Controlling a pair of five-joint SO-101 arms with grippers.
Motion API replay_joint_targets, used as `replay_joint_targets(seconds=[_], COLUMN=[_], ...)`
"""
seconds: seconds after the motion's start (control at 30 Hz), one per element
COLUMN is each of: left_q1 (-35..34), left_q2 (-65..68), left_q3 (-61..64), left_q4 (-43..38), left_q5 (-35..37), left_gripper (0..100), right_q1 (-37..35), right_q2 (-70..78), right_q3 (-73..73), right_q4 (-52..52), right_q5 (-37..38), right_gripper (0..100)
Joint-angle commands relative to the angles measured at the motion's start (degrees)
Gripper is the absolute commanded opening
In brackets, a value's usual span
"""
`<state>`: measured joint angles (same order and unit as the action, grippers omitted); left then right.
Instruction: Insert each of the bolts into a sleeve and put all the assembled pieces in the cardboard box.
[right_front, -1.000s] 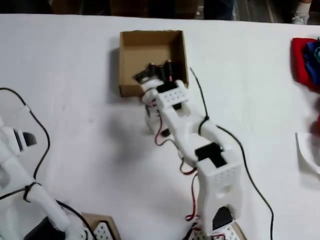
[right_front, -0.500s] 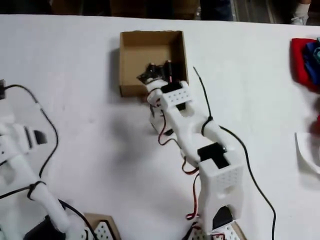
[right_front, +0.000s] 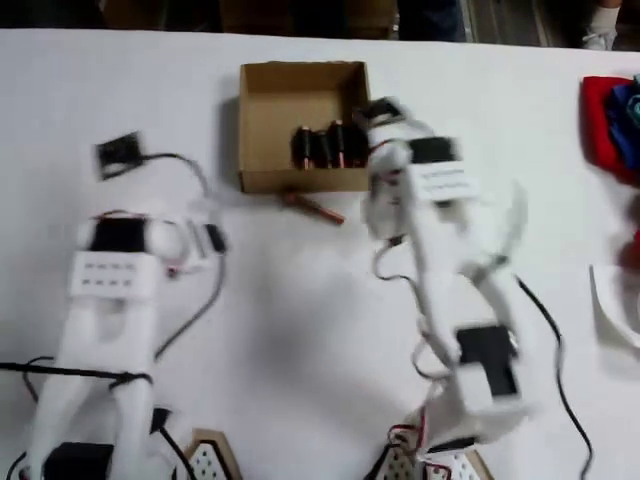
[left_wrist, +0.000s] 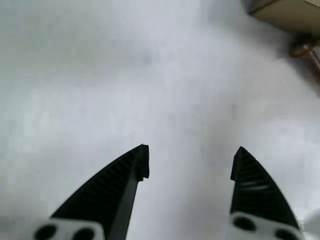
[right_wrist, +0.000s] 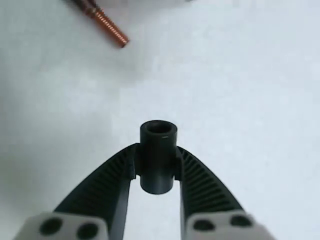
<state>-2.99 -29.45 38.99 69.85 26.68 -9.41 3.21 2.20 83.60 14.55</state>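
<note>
Right gripper (right_wrist: 157, 161): my jaws are closed on a short black sleeve (right_wrist: 158, 150), pinched by its sides, with its open bore turned toward the wrist camera. A copper bolt (right_front: 312, 206) lies loose on the white table (right_front: 300, 330), apart from the sleeve, just outside the near wall of the cardboard box (right_front: 262, 100). Inside the box, a row of dark assembled pieces (right_front: 325, 147) rests along that same wall. Left gripper (left_wrist: 190, 162): my jaws are spread wide over bare tabletop and hold nothing, with the bolt and a corner of the box farther off.
</note>
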Motion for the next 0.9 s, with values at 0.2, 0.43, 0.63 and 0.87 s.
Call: replay_joint_targets(seconds=[0.2,0.43,0.63,0.87], left_q1=[17.14,18.90,19.52,19.16], left_q2=[-0.18,2.81,19.25,34.02], left_q3=[14.73,19.03,3.38,-17.71], left_q4=[-44.31,-63.82,-52.13,-30.95], left_q5=[10.99,29.54,28.75,28.75], left_gripper=[28,28,28,28], right_q1=[8.57,15.25,17.54,18.59], right_q2=[-25.36,-34.51,-38.81,-40.04], right_q3=[11.34,20.04,22.07,22.59], right_q4=[2.77,2.42,2.42,2.59], right_q5=[0.44,3.34,5.71,5.71], right_gripper=[2.1,2.1,2.1,2.1])
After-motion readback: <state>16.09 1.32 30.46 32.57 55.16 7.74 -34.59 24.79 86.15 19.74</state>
